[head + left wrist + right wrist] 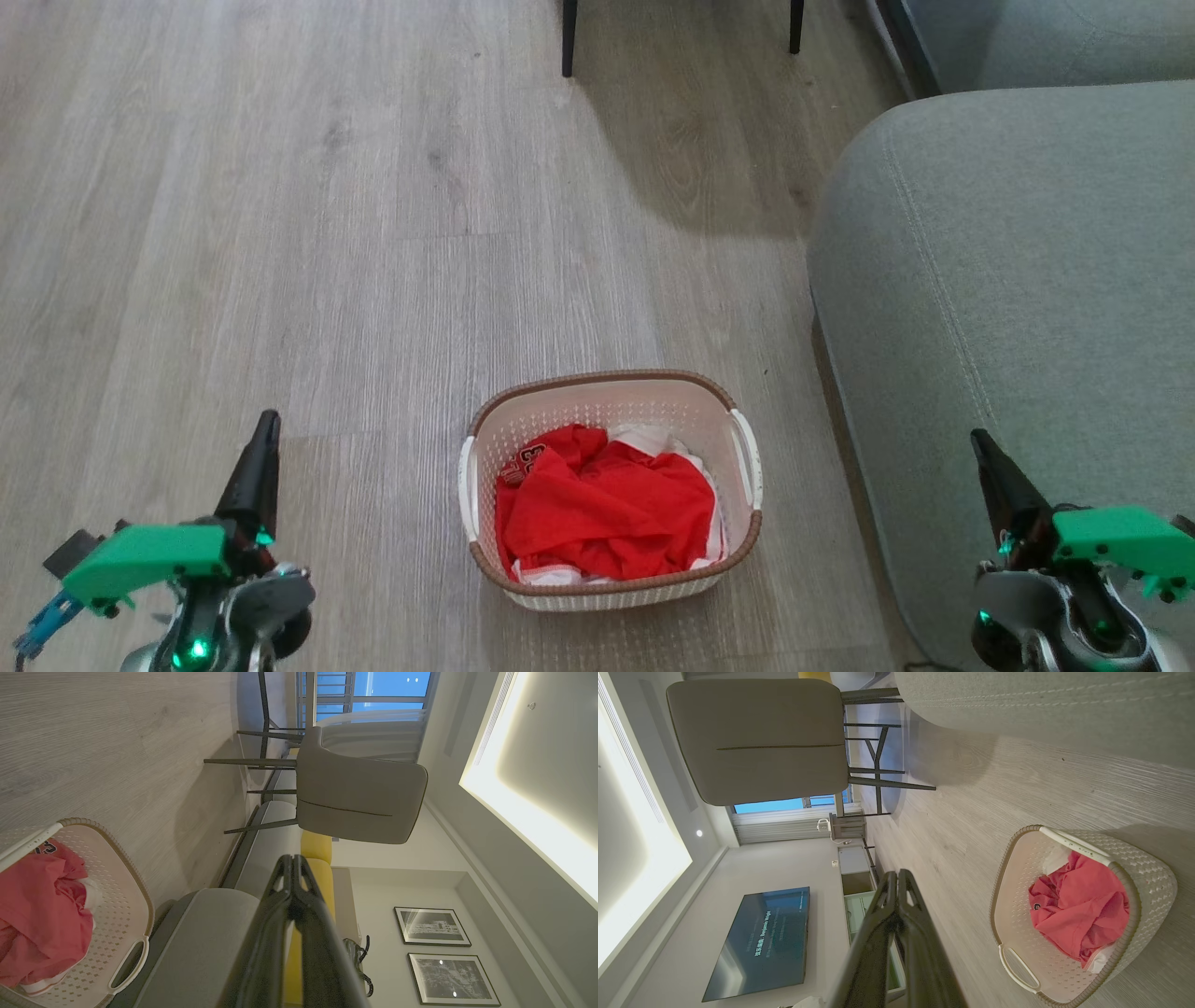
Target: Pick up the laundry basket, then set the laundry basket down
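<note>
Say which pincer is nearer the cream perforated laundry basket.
Left, narrowly. The left pincer hangs shut to the left of the cream perforated plastic laundry basket; the right pincer, also shut, sits slightly farther off on its right, by the grey fabric sofa.

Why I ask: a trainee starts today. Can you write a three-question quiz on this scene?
1. True or false: the laundry basket stands on the floor, touched by neither gripper.
2. What lies in the basket? A) red clothing B) blue towels C) nothing
3. Fill in: the left gripper and the right gripper are both ____ (open or shut).
Key: 1 true; 2 A; 3 shut.
</note>
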